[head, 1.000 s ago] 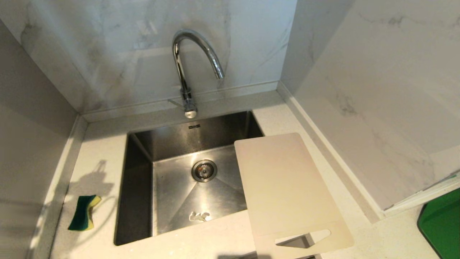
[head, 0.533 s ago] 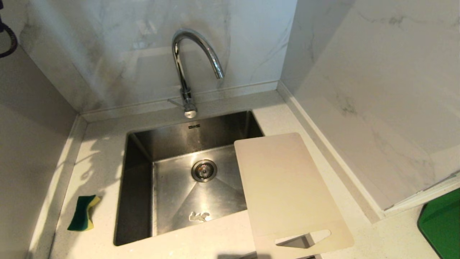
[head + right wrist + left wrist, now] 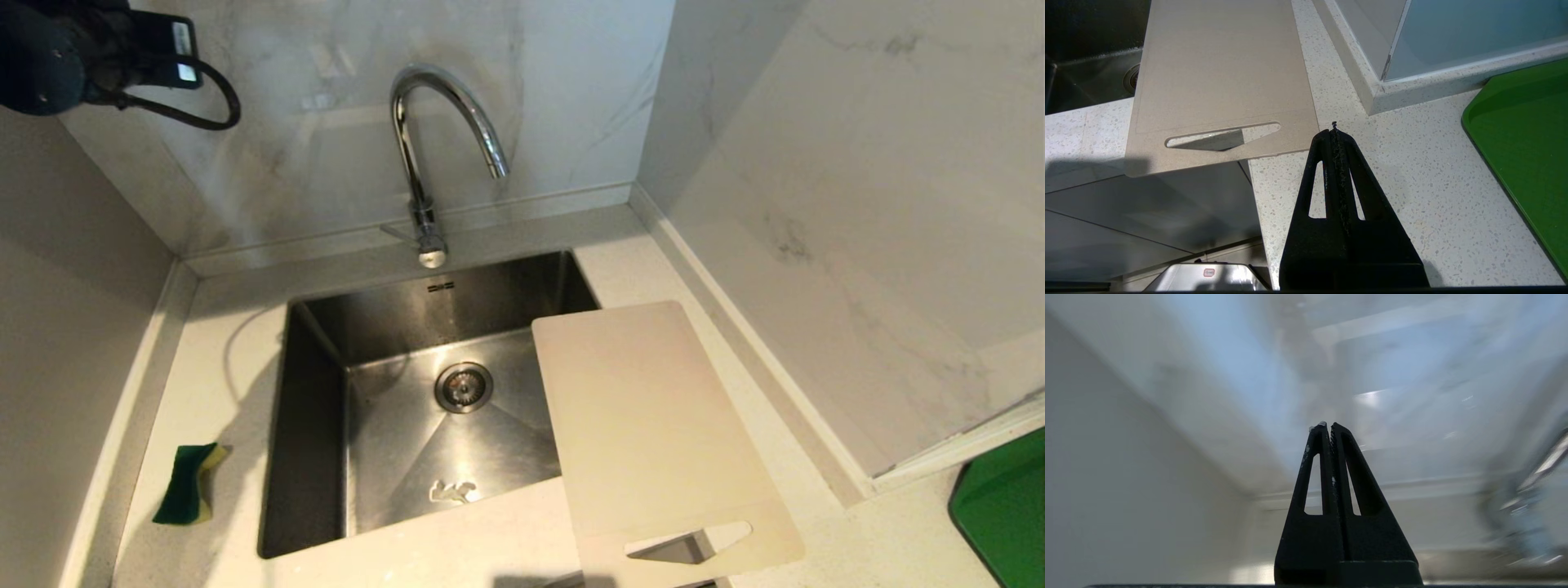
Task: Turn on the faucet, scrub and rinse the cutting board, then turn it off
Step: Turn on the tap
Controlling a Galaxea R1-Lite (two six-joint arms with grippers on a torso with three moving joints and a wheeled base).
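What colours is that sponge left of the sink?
The sponge is dark green with a yellow layer, clearest in the head view.

You have the square stainless-steel sink (image 3: 326,457) sunk into the speckled pale stone bench (image 3: 229,343), centre of your head view. At twelve o'clock from its drain stands the tall chrome gooseneck faucet (image 3: 424,147), behind the basin's back rim. At three o'clock the large flat beige-white plastic cutting board (image 3: 645,425) lies over the sink's right edge, partly on the bench, slot end jutting past the front edge. At nine o'clock the green-and-yellow sponge (image 3: 188,483) lies on the bench. At four o'clock, well apart, sits the green plastic tray (image 3: 1004,514).
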